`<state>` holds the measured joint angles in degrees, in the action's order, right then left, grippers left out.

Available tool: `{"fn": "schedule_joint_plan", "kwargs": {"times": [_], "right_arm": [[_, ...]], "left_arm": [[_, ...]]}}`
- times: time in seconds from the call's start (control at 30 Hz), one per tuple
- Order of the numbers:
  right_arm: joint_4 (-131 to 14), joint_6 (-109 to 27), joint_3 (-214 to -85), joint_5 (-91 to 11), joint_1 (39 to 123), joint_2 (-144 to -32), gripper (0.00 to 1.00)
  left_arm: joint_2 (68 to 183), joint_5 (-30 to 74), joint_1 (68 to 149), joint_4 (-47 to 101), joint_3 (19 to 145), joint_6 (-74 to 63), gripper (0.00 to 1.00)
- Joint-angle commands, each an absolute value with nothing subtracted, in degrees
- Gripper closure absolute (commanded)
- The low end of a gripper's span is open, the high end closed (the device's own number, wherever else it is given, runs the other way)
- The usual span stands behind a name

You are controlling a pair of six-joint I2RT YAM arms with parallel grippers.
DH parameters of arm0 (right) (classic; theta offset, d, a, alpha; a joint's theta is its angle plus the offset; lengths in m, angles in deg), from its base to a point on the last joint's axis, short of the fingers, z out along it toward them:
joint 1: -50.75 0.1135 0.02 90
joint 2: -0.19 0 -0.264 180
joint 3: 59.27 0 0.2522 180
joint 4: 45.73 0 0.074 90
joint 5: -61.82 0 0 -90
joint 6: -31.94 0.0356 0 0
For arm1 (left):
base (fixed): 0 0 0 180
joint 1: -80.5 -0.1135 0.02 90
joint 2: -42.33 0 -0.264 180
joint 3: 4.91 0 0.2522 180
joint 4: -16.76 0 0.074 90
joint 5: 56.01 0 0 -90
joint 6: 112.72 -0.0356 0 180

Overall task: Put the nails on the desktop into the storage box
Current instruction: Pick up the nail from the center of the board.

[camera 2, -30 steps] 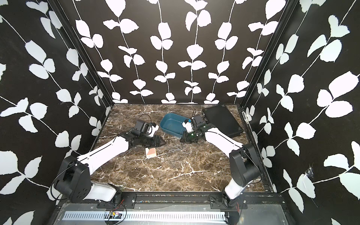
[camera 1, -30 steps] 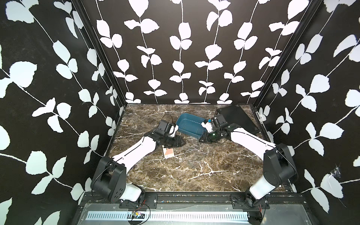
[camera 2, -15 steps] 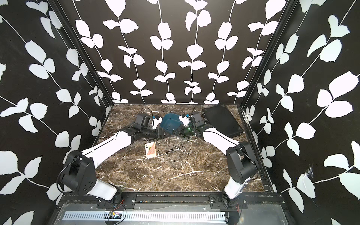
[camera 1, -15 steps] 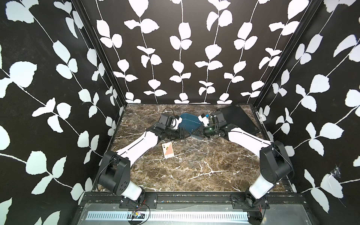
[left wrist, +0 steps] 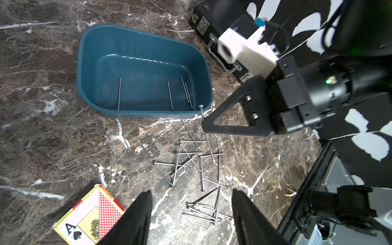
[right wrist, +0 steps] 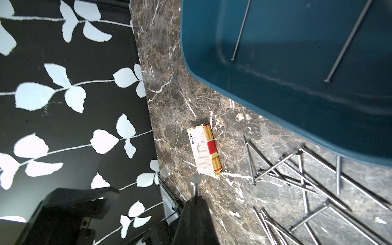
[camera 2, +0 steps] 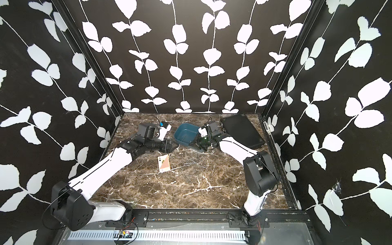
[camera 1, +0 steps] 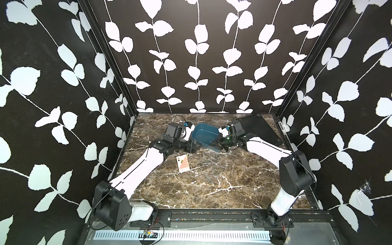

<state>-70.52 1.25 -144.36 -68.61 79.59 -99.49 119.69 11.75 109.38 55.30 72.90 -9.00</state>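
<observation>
A: Nails: loose heap on the worktop, mid-table, just near of the storage box. Four more lie flat on the box floor.

B: And the one in transit?

A: Held nail is pinched in the right end effector, jaws closed tight on the shank, head poking past the tips. It sits at the box's near-right corner. The left wrist view shows it crossing the rim line. Height over the rim cannot be told.

B: So the step in hand looks like the drop. How should the robot do it?

A: Judgement: carry the tips farther in over the blue floor before letting go. Keep the nail low and near level so it lies down rather than bounces, since the walls are low. Release only once the whole shank is inside the rim.

B: Left arm?

A: Left end effector hovers above the heap, jaws well apart, nothing in them. Best kept out of the right arm's path.

B: Look of the nails?

A: Thin, straight, silvery-grey, small flat heads. They lie crossed over one another in two loose clusters. Probably hard to pinch singly.

B: Surroundings?

A: Playing-card pack left of the heap; black case far right, beside the box.
</observation>
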Motion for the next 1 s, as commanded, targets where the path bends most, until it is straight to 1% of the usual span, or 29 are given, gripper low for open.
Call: {"fn": "schedule_joint_plan", "kwargs": {"times": [0.0, 0.2, 0.4, 0.5, 0.7, 0.97], "right_arm": [[-70.31, 4.67, -147.15, -67.41, 79.79, -99.21, 1.0], [-70.56, 4.91, -147.78, -66.79, 80.21, -98.52, 1.0], [-70.5, 4.87, -147.82, -66.15, 80.29, -98.33, 1.0], [-70.48, 4.61, -149.8, -66.04, 80.28, -98.63, 1.0], [-70.18, 4.6, -150.94, -66.32, 80.24, -99.6, 1.0], [-70.08, 4.74, -151.95, -67.56, 80.28, -100.84, 1.0]], "left_arm": [[122.58, 10.53, 109.63, 56.73, 74.91, -10.07, 0.39], [128.36, 7.03, 109.96, 57.14, 79.8, -8.74, 0.42], [133.79, 0.88, 110.46, 55.36, 82.98, -6.34, 0.43], [136.45, -1.84, 111.65, 55.92, 85.01, -6.58, 0.45], [138.84, -1.52, 112.42, 59.3, 86.53, -9.03, 0.48], [139.53, -1.24, 112.46, 60.06, 86.65, -10.06, 0.57]]}}
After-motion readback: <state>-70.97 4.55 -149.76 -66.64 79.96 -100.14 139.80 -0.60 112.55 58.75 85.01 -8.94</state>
